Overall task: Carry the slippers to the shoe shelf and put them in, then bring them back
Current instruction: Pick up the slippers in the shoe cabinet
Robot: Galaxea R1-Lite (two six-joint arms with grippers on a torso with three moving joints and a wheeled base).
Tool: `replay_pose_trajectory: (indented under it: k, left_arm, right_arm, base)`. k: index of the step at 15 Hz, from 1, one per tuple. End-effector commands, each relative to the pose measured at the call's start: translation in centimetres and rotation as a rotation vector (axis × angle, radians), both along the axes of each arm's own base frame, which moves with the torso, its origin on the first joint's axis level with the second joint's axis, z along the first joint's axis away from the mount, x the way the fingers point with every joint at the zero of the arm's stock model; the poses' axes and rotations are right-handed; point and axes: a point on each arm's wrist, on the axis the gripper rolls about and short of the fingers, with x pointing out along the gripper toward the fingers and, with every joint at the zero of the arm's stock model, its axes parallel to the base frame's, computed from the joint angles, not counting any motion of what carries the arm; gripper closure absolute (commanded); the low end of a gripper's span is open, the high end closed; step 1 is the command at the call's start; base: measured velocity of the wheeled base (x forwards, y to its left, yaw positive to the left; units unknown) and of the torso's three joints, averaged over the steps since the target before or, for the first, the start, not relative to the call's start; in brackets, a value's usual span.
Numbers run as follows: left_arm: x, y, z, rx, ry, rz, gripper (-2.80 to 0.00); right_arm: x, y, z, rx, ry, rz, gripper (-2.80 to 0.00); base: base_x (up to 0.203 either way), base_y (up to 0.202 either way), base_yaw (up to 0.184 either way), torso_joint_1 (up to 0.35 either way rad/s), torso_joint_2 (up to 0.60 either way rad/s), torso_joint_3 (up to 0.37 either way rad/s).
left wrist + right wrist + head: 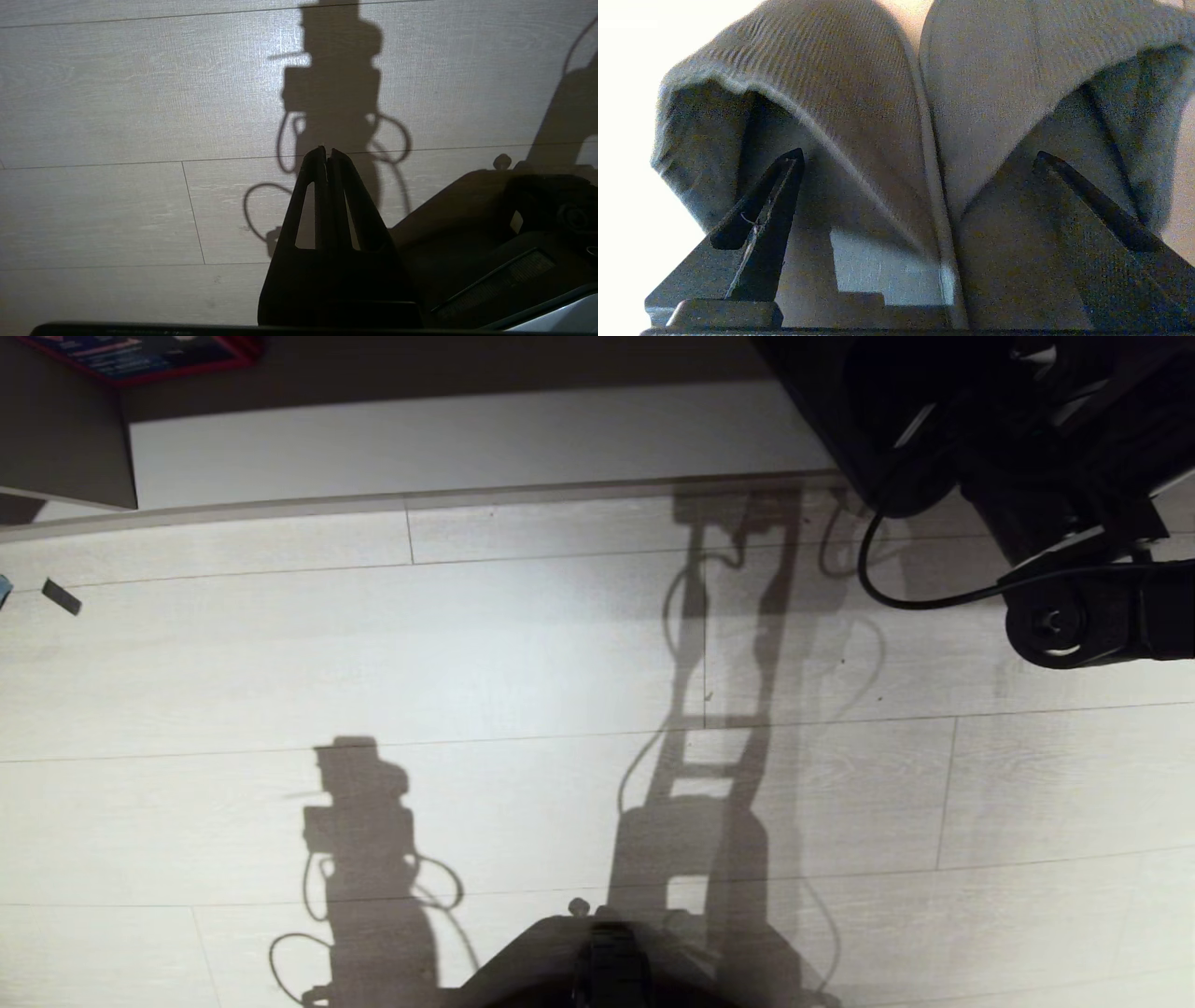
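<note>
the right gripper (920, 161) stands spread about as wide as it goes, one finger reaching into the mouth of each of the slippers (924, 116). the two lie side by side and touching, their inner walls meeting in the gap between the fingers, open backs toward the wrist and toes beyond the tips. the fingers (777, 200) do not look to be pressing on the fabric, so nothing is gripped at this moment; i cannot tell whether the pair has just been let go or is about to be pinched together.

further off, the head view shows the right arm reaching into the shoe shelf (448, 448), past its pale base board at the edge of the floor (523, 644), so the slippers seem to lie in the cubby.

by that reading the outbound leg is done or nearly so. what remains is closing on the pair and carrying it back.

the left gripper (327, 151) hangs idle over the floor, its fingers pressed together on nothing.
</note>
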Motion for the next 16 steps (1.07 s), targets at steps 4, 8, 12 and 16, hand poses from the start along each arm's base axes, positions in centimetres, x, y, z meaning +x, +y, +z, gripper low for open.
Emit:
replay_pose_trajectory:
  k: [4, 8, 12, 16]
  left_arm:
    - [0.0, 0.0, 0.0, 0.000, -0.001, 0.000, 0.00]
    - [0.0, 0.0, 0.0, 0.000, -0.001, 0.000, 0.00]
    - [0.0, 0.0, 0.0, -0.001, -0.001, 0.000, 0.00]
    - [0.0, 0.0, 0.0, -0.001, -0.001, 0.001, 0.00]
  right_arm:
    - [2.3, 0.6, 0.1, 0.019, -0.054, 0.023, -2.80]
    - [2.6, 1.9, 0.0, 0.043, -0.036, 0.099, 0.00]
    - [2.7, 1.9, -0.2, 0.040, -0.018, 0.099, 0.00]
    - [1.9, 1.8, 0.2, 0.037, -0.011, 0.101, 0.00]
  base:
    - [0.000, 0.000, 0.000, 0.000, 0.00, 0.000]
    - [0.000, 0.000, 0.000, 0.000, 0.00, 0.000]
    - [0.000, 0.000, 0.000, 0.000, 0.00, 0.000]
    - [0.000, 0.000, 0.000, 0.000, 0.00, 0.000]
